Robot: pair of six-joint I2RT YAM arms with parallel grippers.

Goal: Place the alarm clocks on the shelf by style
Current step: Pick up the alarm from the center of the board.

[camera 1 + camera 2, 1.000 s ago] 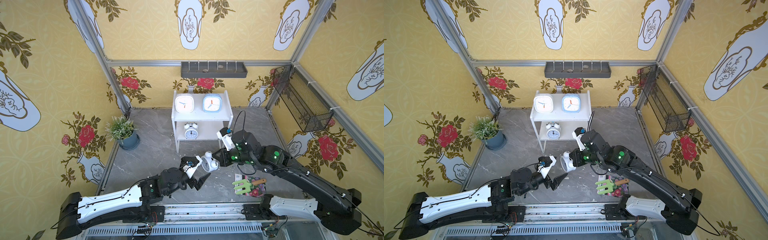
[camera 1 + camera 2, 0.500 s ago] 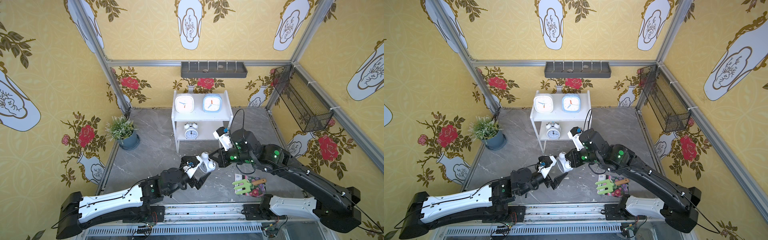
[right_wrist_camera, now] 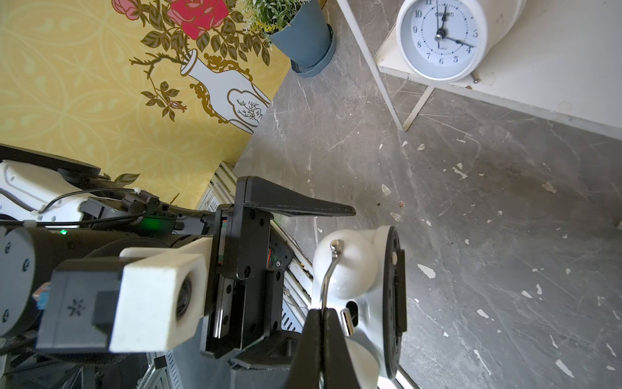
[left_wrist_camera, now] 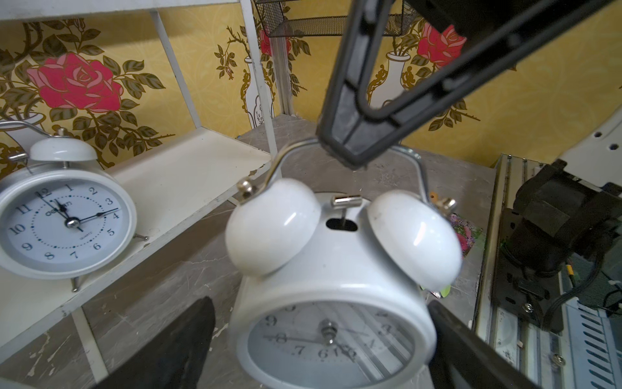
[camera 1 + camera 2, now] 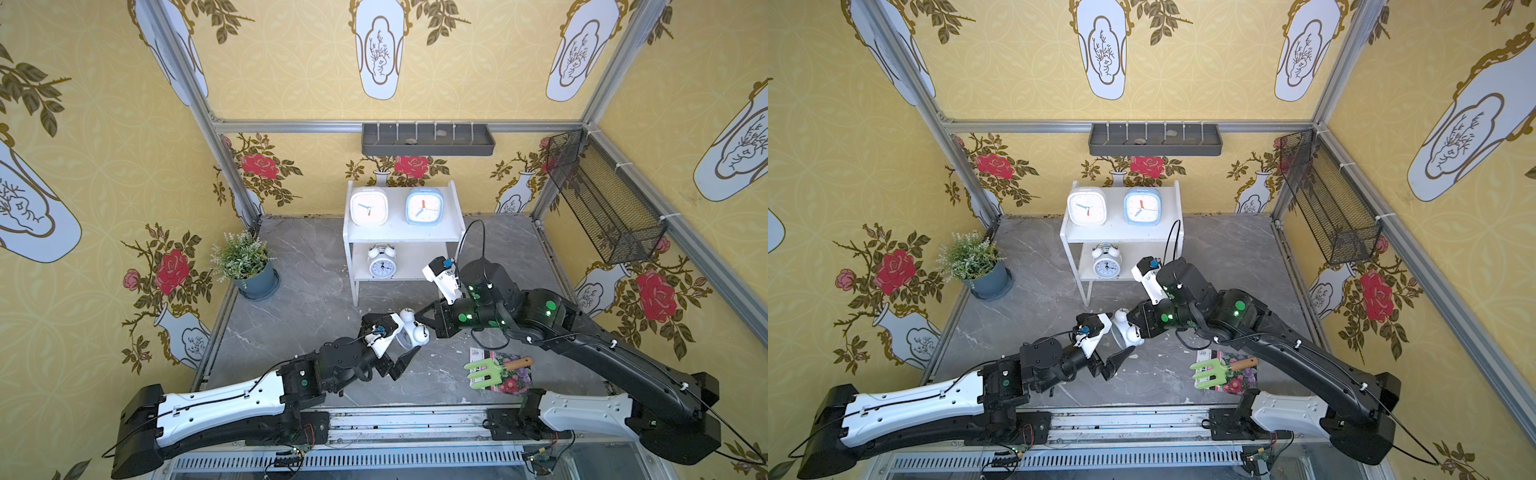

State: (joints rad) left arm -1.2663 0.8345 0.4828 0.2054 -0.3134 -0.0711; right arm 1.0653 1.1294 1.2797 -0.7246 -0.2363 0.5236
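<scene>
In both top views the white shelf [image 5: 399,232] carries a white square clock [image 5: 369,206] and a light blue square clock [image 5: 424,206] on its top board. A twin-bell clock [image 5: 381,262] stands on the lower board. A second twin-bell clock [image 5: 411,332] hangs over the floor in front of the shelf. My right gripper [image 3: 323,313] is shut on its thin metal handle. My left gripper [image 4: 319,313] is open, one finger [image 4: 188,336] on each side of the clock's round body, with a gap showing on one side.
A potted plant [image 5: 249,266] stands at the left of the floor. A green garden fork [image 5: 484,372] lies on a flowered packet [image 5: 513,376] near the front right. A grey tray [image 5: 428,139] hangs on the back wall, a black mesh basket [image 5: 602,199] on the right wall.
My right arm has carried the hanging twin-bell clock a little to the left, deeper between the open left fingers. The left arm has hardly moved.
</scene>
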